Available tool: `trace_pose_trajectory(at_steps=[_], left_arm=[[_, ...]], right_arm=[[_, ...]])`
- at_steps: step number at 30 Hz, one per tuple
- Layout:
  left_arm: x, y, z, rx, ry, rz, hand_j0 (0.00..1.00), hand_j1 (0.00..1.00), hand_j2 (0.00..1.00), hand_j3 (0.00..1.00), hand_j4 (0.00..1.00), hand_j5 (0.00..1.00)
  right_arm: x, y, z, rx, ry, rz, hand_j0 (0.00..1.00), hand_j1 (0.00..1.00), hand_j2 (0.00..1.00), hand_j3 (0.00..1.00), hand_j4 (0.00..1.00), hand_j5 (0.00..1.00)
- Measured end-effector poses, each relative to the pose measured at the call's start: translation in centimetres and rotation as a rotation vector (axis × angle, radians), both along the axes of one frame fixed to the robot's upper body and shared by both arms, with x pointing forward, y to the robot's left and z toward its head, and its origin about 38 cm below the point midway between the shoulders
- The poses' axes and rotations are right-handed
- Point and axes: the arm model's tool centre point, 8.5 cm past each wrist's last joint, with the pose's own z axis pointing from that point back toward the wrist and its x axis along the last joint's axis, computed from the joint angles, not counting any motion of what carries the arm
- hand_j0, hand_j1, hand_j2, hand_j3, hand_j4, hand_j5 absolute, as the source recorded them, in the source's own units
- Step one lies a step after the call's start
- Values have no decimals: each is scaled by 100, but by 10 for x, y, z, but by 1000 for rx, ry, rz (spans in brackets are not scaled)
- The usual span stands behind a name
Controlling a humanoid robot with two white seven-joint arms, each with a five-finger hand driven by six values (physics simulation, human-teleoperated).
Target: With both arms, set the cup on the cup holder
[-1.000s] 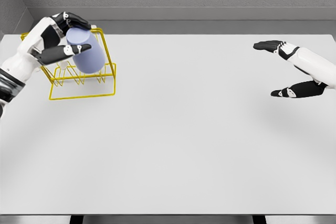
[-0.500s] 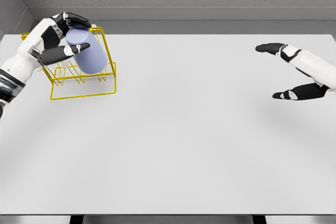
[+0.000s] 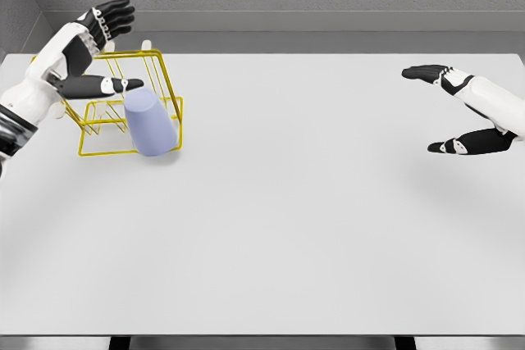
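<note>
1. Your left hand (image 3: 89, 48) hovers with fingers spread wide, holding nothing; the cup (image 3: 151, 123) sits tilted, mouth down, at the cup holder (image 3: 98, 130)'s 3 o'clock edge, and could slide off onto the table (image 3: 312, 202).
2. Your right hand (image 3: 459, 108) hangs open at 3 o'clock.
3. You can't tell whether a peg is inside the cup.

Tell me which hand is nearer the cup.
The left hand, open just above the cup at the rack; the right hand hangs open far across the table.
</note>
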Motion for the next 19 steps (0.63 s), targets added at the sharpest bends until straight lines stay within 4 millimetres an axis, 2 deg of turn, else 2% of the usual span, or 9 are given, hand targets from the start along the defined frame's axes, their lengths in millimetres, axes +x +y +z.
trace_pose_trajectory(at_steps=[7,16,19], left_arm=[[0,4,8,9,-20,0,100,100,100,100,100,100],[-11,25,27,30,-114,-5,100,100,100,100,100,100],[-17,31,24,33,-123,-6,100,100,100,100,100,100]], right_arm=[[0,0,0,0,1,-1,100,100,100,100,100,100],[-1,-1,-1,-1,5,-2,100,100,100,100,100,100],[-2,-3,-3,-1,8,-7,100,100,100,100,100,100]])
